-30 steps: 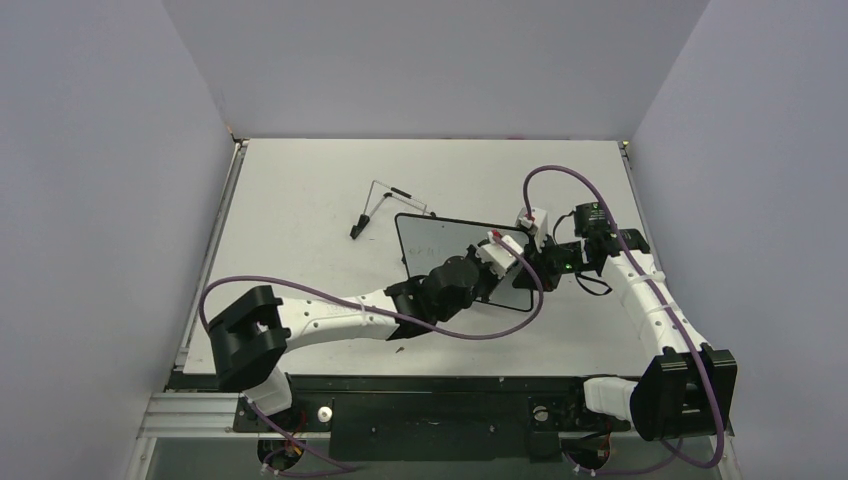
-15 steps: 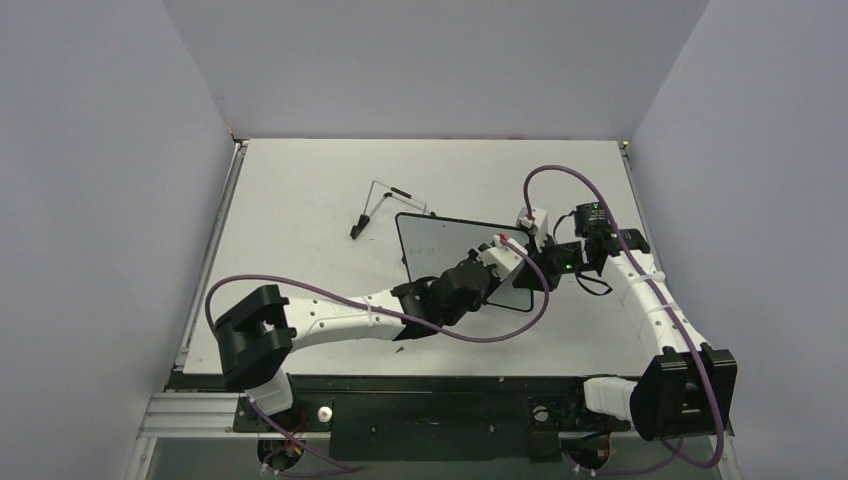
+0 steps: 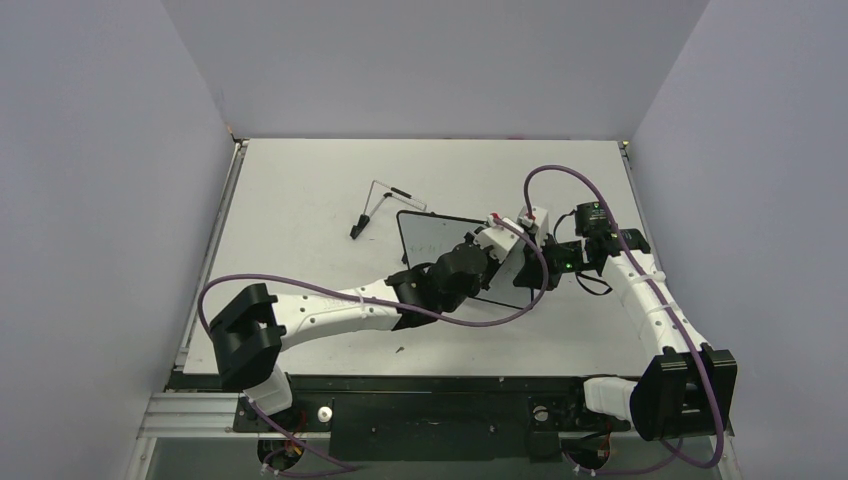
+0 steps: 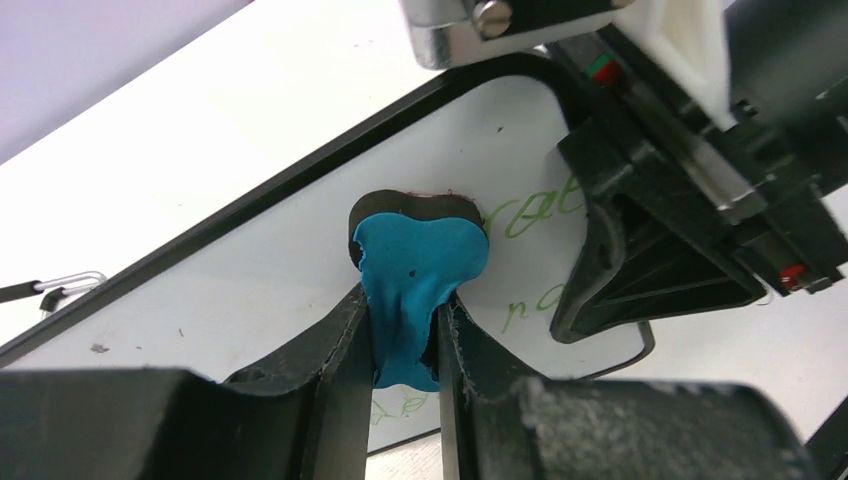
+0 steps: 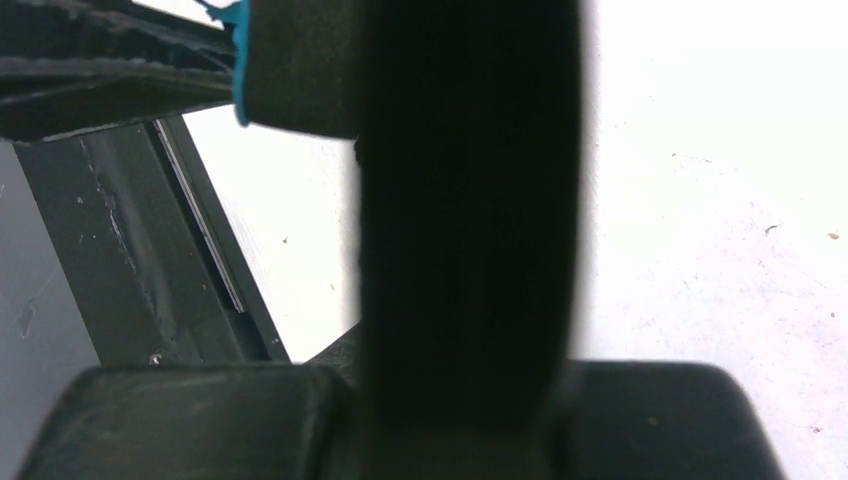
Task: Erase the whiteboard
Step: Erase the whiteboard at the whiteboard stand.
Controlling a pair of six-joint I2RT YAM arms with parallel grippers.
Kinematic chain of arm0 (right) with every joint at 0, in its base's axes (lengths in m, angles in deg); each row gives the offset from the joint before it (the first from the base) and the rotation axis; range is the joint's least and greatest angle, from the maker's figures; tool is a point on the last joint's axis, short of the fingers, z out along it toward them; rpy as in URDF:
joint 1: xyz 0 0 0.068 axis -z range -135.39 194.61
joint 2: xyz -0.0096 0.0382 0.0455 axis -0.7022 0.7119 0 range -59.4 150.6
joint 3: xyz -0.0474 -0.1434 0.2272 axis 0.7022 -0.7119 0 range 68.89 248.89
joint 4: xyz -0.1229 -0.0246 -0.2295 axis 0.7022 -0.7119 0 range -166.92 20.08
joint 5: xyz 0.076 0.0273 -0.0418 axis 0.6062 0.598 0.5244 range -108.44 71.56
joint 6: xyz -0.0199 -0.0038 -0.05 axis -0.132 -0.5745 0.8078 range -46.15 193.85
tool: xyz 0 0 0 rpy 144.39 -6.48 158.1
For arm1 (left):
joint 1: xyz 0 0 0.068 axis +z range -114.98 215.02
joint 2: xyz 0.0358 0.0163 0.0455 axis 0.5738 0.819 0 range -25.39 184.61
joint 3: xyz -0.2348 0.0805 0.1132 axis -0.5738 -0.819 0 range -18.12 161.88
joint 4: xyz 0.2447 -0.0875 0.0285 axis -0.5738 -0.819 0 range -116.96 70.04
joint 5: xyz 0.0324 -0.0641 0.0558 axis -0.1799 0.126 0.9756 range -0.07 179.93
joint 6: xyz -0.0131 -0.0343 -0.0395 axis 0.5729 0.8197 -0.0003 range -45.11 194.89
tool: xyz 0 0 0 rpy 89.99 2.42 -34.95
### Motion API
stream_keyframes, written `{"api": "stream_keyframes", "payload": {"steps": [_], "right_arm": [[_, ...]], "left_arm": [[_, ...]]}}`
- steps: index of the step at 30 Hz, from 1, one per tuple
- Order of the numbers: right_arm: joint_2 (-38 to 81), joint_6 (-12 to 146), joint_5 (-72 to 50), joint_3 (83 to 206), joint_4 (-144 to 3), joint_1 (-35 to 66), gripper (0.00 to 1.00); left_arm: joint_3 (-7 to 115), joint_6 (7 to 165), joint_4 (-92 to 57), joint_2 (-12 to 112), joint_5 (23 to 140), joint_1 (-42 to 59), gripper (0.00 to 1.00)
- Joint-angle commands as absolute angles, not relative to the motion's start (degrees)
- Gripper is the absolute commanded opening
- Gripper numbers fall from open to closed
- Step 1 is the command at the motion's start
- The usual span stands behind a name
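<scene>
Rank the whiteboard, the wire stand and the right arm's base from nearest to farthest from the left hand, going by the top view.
1. Whiteboard: directly under the left hand, which grips a blue eraser.
2. Wire stand: on the table off the board's far left corner.
3. Right arm's base: at the table's near right corner.

- The white desk (image 3: 300, 190) carries a thin black wire stand (image 3: 385, 205).
- The whiteboard (image 3: 425, 237) sits just right of the stand, on its near side.
- A small dark speck (image 3: 399, 350) lies well nearer than the stand.
</scene>
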State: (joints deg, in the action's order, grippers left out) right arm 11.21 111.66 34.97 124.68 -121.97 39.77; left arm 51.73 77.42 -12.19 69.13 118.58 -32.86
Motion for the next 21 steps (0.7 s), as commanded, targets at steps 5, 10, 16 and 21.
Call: {"api": "stream_keyframes", "payload": {"steps": [5, 10, 16, 21], "right_arm": [[10.0, 113.1, 39.3, 125.4, -123.6, 39.5, 0.00], [10.2, 112.9, 40.4, 125.4, -123.8, 39.8, 0.00], [10.3, 112.7, 40.9, 125.3, -123.7, 39.9, 0.00], [10.3, 112.6, 41.1, 125.4, -123.8, 40.0, 0.00]], "left_arm": [[53.8, 80.8, -3.7, 69.1, 120.9, -34.8, 0.00], [51.7, 87.9, -7.0, 69.7, 122.1, -32.3, 0.00], [51.9, 94.5, -14.4, 68.8, 123.8, -29.8, 0.00], [53.6, 100.1, -19.6, 69.0, 124.0, -29.7, 0.00]]}}
